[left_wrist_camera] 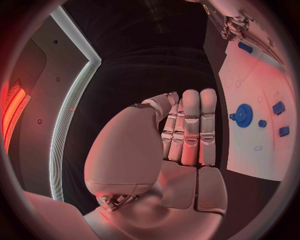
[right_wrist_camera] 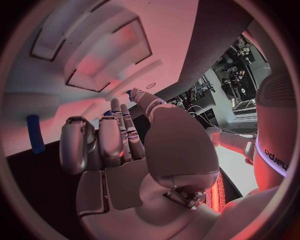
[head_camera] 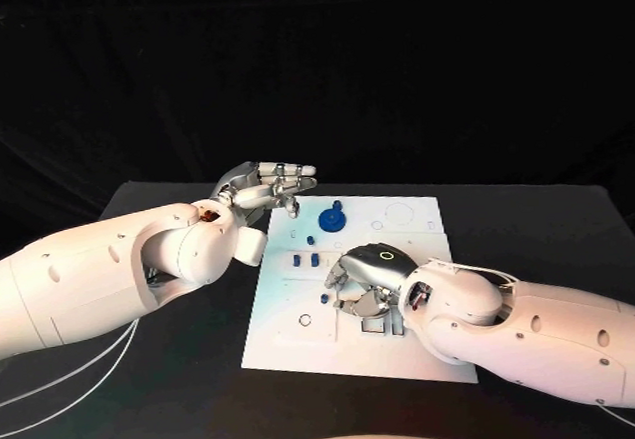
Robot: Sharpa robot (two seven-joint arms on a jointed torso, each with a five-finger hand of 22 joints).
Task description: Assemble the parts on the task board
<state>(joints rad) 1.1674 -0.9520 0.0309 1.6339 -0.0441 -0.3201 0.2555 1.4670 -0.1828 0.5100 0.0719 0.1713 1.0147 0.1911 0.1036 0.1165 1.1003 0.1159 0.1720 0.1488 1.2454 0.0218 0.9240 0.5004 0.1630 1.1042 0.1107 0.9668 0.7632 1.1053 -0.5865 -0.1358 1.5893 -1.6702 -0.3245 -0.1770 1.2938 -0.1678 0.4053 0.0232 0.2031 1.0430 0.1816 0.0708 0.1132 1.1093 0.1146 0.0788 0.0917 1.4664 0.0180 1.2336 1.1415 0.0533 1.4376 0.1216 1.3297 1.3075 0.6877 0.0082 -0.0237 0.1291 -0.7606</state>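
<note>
We see our right hand (head_camera: 362,277) hovering well above the near middle of the board (head_camera: 419,216), whether holding anything we cannot tell, while our left hand (head_camera: 265,188) hovers flat and empty at its far-left corner, clear of the blue gear (head_camera: 333,218).

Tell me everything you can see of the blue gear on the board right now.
The blue gear is a small round toothed wheel with a raised hub, plastic by its look. It lies flat at the far end of the white task board, near the left hand, which hovers open beside it without touching. In the left wrist view its teeth show clearly, and smaller blue parts lie nearby.
</note>
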